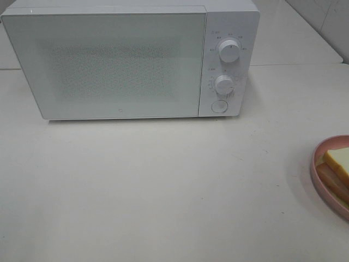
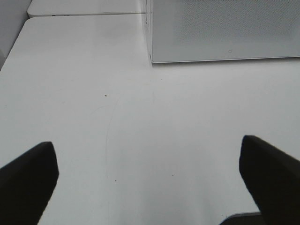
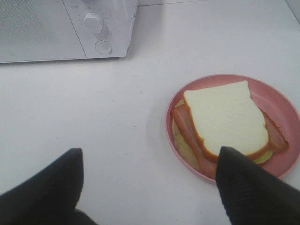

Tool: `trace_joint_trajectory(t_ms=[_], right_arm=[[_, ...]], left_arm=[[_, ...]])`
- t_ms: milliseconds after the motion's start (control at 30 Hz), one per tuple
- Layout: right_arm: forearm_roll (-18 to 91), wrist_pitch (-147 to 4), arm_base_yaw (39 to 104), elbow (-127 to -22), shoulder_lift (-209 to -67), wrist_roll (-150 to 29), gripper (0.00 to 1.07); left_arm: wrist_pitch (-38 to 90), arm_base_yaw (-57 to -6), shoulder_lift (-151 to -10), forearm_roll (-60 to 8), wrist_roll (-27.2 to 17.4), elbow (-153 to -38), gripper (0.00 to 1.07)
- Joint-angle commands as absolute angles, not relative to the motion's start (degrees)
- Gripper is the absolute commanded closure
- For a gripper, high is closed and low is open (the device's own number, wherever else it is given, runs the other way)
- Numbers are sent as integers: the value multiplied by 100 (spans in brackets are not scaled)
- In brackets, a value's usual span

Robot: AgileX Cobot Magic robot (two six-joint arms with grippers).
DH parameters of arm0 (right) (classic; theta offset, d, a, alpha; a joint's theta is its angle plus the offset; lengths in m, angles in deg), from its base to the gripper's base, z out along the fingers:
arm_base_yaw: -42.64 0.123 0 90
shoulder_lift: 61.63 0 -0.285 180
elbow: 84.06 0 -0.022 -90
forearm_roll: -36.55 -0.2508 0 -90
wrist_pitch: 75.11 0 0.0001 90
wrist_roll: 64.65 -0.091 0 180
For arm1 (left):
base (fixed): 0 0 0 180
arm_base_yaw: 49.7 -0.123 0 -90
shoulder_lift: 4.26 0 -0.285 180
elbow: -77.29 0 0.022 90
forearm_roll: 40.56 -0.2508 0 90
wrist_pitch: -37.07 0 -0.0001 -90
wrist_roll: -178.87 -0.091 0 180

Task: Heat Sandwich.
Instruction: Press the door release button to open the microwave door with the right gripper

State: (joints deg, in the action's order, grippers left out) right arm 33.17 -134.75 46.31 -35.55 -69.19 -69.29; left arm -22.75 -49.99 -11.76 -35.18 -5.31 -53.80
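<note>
So the biggest thing here is the white worktop [image 1: 163, 191], which fills pretty much the whole high view. Sitting toward its back edge is a white microwave [image 1: 109, 60] with the door shut and the control panel on its right side.

Over toward the worktop's right edge, nearer the front and well apart from the microwave, there's a round pink plate [image 1: 315, 164], cut off by the frame in the high view. The right wrist view shows most of the plate [image 3: 281, 101].

The sandwich [image 3: 225, 117] lies flat on that plate. It's got a pale bread slice with a tan crust on top, reddish-pink slices poking out at the sides and something yellowish underneath. In the high view only one corner of the sandwich [image 1: 339, 164] shows.

The right gripper [image 3: 150, 159] is spread wide and grasping nothing. One finger [image 3: 253, 187] overlaps the plate's near rim and the sandwich's edge, but I can't tell if it's actually touching.

The left gripper [image 2: 147, 154] is released too, jaws far apart over bare worktop, facing the microwave's front left corner.

Smallest bits are on the panel: an upper knob [image 1: 229, 50], a lower knob [image 1: 224, 84] and a round button [image 1: 219, 106] below them.
</note>
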Motion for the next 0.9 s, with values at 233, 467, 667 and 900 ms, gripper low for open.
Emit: trace_joint_trajectory(t_ms=[233,467,667,900], right_arm=[[3299,-13441,4613,-3555,-6770,-6900,32],[3299,-13441,4613,-3555,-6770,-6900,31],[3299,-13378,4613,-3601,-6770,-6900,28],[3317,-12644,4613,-3905,-7337,-6889,25]], left_arm=[[-2241,-5005,-1078,-3529,-503,-5368,9],[-2241,-5005,-1078,-3529,-503,-5368,9],[-2241,-5005,-1078,-3529,-503,-5368,9],[-2241,-5005,-1078,-3529,-503,-5368,9]])
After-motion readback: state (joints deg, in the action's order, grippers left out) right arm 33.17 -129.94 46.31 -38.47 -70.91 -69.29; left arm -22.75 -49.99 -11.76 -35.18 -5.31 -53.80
